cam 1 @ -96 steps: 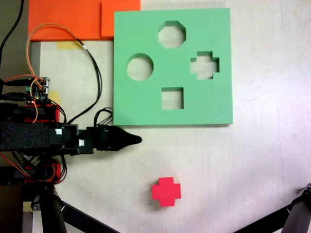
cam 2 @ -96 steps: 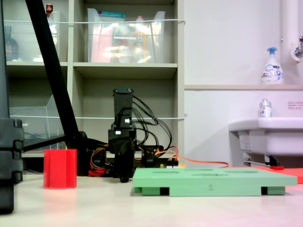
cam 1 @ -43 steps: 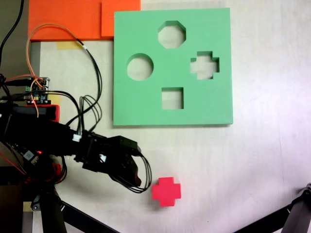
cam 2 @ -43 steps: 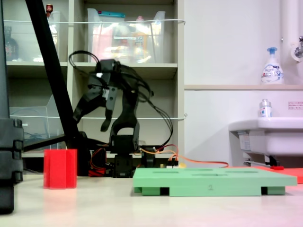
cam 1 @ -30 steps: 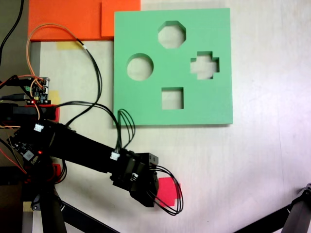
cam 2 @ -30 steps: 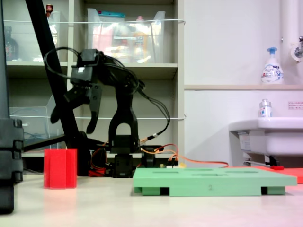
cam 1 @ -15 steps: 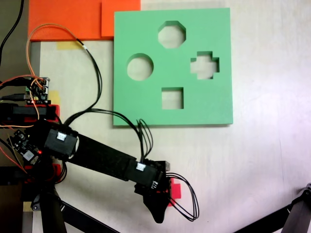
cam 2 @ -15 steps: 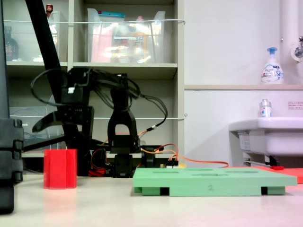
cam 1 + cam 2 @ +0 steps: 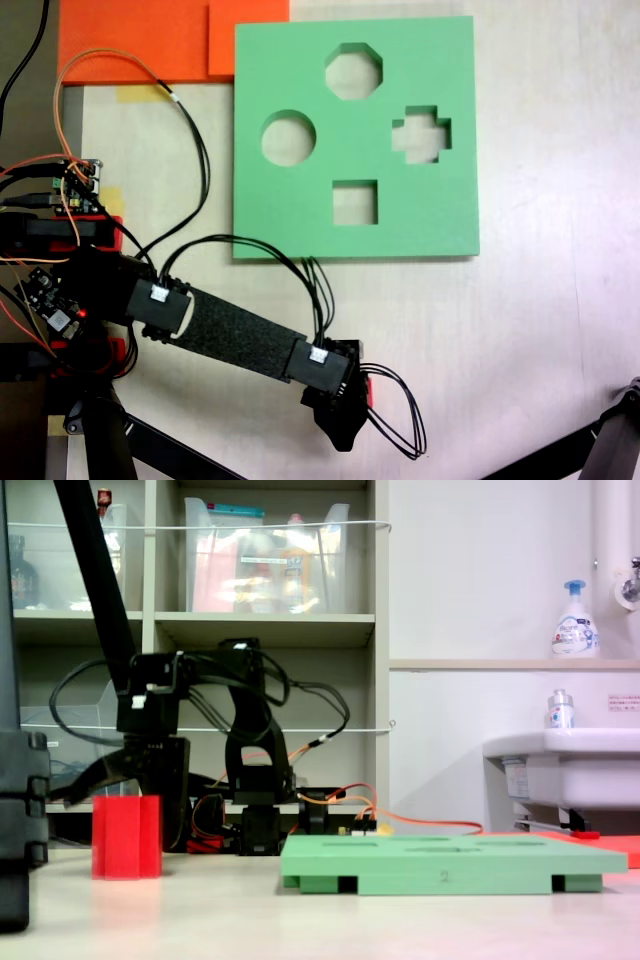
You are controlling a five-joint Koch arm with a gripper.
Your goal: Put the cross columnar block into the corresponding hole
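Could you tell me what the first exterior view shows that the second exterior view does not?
Only the first exterior view shows the cutout shapes, including the plus-shaped hole, and orange sheets. Only the second exterior view shows the red block whole and standing, shelves, a sink. Both show the green board and the gripper over the block.

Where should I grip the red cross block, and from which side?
The cross columnar block stands upright on the table, so come straight down from above, where the gripper hangs open, and probably pinch two opposite arms near the top, keeping it vertical for the cross hole.
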